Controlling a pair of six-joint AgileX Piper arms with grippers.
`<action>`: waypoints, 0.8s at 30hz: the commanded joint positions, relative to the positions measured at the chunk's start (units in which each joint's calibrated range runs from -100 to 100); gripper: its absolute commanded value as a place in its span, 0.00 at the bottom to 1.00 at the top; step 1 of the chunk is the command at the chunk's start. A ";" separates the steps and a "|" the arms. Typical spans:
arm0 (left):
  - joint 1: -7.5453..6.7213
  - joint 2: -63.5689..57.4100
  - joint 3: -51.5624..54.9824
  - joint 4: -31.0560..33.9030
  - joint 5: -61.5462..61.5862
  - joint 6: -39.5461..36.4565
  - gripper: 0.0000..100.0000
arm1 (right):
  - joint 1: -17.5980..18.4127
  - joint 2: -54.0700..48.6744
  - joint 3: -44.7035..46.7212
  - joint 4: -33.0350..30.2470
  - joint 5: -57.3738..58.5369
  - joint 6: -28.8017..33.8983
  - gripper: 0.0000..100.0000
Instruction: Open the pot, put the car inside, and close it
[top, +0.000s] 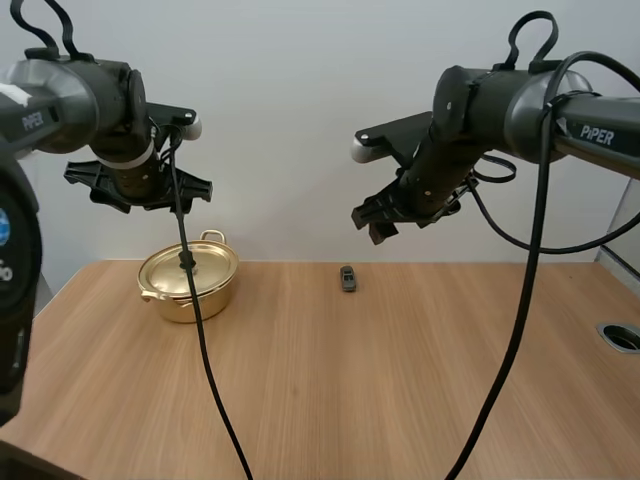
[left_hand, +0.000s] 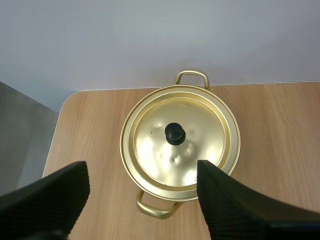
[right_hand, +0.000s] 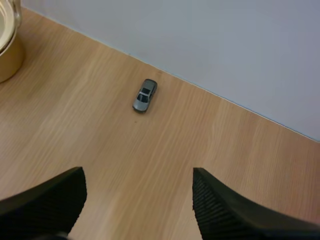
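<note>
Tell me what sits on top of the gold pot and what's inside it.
A gold lid with a black knob sits closed on the pot. The lid covers the inside, so its contents cannot be seen.

Wall: a plain, pale grey-white wall (top: 300, 110) stands directly behind the table's far edge and is even in tone.
Table: a light wooden table (top: 400, 390) with fine grain running along its top. Its far left corner is rounded.
Table fitting: a round, dark-rimmed cable port (top: 622, 336) is set into the top near the right edge.
Beside the table: a flat grey surface (left_hand: 22, 140) lies past the left edge. Whether it is floor cannot be told.
Light: soft and even across the wall and tabletop.
</note>
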 joint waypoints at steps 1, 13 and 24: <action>0.04 1.87 -0.06 -0.31 0.79 0.01 1.00 | -0.88 -0.05 -0.32 6.39 -1.49 0.00 1.00; 0.04 4.85 -0.06 -4.80 -11.72 2.55 1.00 | -0.96 0.07 -0.32 6.41 1.52 -0.49 1.00; 0.19 16.10 -0.06 -4.44 -15.96 2.55 1.00 | -0.96 -0.05 -0.32 6.41 4.30 -1.12 1.00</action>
